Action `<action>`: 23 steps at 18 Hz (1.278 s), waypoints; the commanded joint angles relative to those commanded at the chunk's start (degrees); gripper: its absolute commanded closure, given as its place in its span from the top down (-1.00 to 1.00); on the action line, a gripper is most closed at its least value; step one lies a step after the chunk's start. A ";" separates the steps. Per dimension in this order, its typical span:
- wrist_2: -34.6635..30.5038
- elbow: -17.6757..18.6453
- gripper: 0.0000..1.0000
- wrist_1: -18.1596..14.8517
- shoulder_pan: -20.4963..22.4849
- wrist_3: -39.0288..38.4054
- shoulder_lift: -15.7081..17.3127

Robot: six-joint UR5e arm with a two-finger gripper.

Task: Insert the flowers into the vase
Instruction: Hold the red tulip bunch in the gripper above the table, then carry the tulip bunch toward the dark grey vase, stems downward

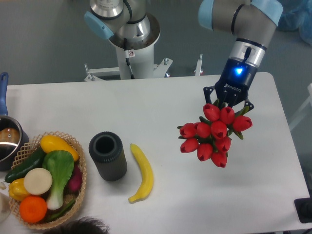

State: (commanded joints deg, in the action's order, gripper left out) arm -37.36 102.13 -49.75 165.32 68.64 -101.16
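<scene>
- Gripper (pixel 229 103) at upper right of frame, blue light lit on its body; fingertips buried behind the red buds, so the jaws look clamped on the bunch's stems but the contact itself is hidden.
- The flowers (pixel 214 135): red tulip buds with bits of green leaf, hanging just below the gripper at right centre; stems not visible; the lowest buds do not touch the table.
- The vase (pixel 107 156): dark matte cylinder, upright, round mouth open and showing dark inside, lower left of centre, well apart from the flowers.
- Banana (pixel 141 173) lies on the table just right of the vase, close but apart from it.
- White table (pixel 146 112): bare surface between banana and flowers and across the upper middle; right edge near the flowers, front edge cut off by the frame bottom.
- Woven basket (pixel 74 146) at lower left, just above the frame bottom, just left of the vase; holds toy produce: yellow piece, dark green cucumber, bok choy, white round piece, orange, yellow pepper, something purple mostly hidden.
- Pot (pixel 9 141) with blue handle at left edge, cut off by the frame, behind the basket; contents hard to make out.
- Dark fuzzy object (pixel 80 226) at bottom edge, cut off, unidentifiable.
- Black object (pixel 304 209) at lower right corner, cut off.
- Second robot base (pixel 129 39) at top centre behind the table, its top out of frame.
</scene>
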 joint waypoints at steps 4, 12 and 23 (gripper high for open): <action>5.35 0.44 -0.61 0.00 -2.90 -0.09 -0.09; 15.02 3.86 -0.61 0.26 -8.35 2.45 0.70; 31.80 5.71 -0.60 0.26 -11.16 11.16 1.23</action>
State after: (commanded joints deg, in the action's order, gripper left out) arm -5.55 107.84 -49.48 154.16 79.80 -99.93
